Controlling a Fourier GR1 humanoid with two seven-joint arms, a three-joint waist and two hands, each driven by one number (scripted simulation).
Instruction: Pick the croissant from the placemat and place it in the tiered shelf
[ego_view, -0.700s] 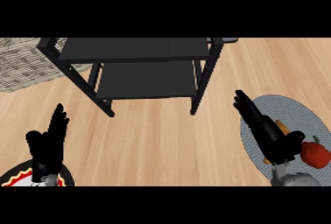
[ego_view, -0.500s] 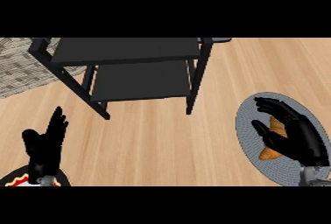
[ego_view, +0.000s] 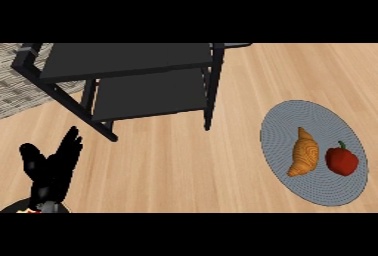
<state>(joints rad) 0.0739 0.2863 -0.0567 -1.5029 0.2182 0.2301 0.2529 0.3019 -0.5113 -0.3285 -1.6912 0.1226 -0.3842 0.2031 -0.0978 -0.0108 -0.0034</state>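
A golden croissant lies on the round grey placemat at the right of the head view, beside a red bell pepper. The black tiered shelf stands at the upper left, with a top tier and a lower tier both showing bare. My left hand rests open at the lower left, fingers up, far from the croissant. My right hand does not show anywhere.
A grey woven mat lies behind the shelf at the far left. A plate's rim peeks in below my left hand. Bare wooden floor spreads between the shelf and the placemat.
My right hand, which hovered over the placemat, has gone out of view, baring the croissant and pepper. The view has shifted, so the shelf and placemat sit further left.
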